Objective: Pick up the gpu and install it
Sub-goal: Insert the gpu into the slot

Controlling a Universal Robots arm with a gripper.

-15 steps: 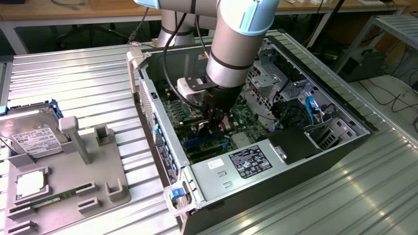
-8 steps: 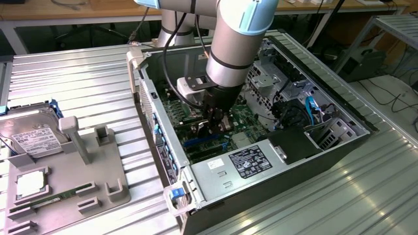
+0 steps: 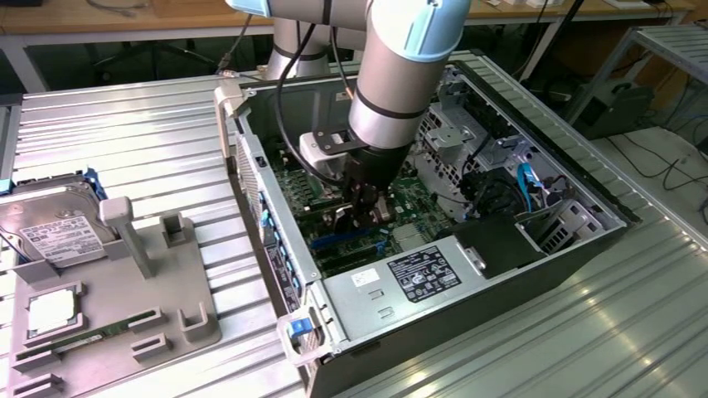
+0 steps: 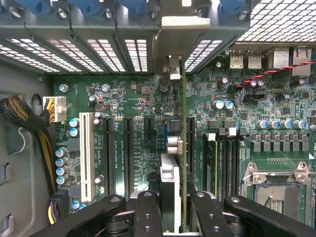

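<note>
Inside the open computer case (image 3: 575,178), my gripper (image 3: 363,209) reaches down over the green motherboard (image 3: 332,236). It is shut on the gpu (image 4: 171,170), which the wrist view shows edge-on between the two black fingers (image 4: 148,210). The card's thin board edge (image 4: 183,123) runs along a black expansion slot (image 4: 190,143). Its silvery end bracket (image 4: 181,34) sits at the rear slot openings of the case. I cannot tell whether the card's lower edge is seated in the slot. In the exterior view the gpu (image 3: 356,222) is a dark shape below the fingers.
Other black slots (image 4: 107,153) and a white slot (image 4: 86,153) lie beside the card. The CPU socket (image 4: 276,185) and cables (image 4: 24,118) flank them. The power supply (image 3: 426,269) fills the case's near end. Outside, a grey holder (image 3: 122,307) carries a hard drive (image 3: 50,228) and memory stick (image 3: 83,338).
</note>
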